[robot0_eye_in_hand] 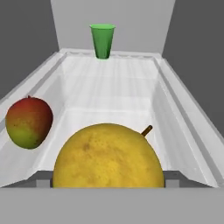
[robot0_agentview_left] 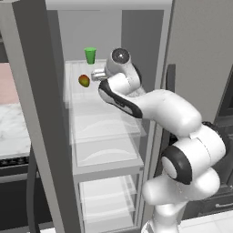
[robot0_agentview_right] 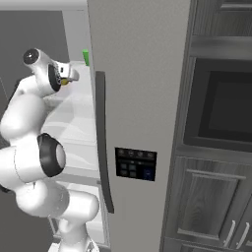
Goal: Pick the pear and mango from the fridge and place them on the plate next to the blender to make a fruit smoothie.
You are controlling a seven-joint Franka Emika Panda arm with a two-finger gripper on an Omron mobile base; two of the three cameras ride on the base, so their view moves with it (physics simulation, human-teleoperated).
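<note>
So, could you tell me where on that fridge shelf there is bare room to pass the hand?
The shelf lies bare between the pear and the green cup at the back, and along its right wall. It is crowded in front: the pear sits between the gripper's fingers, with the mango at its left.

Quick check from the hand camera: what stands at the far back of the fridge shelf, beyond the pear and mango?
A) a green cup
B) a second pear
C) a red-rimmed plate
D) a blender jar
A: in the hand view a green cup stands upright at the back of the shelf, beyond the pear close to the camera and the mango to its left.
</note>
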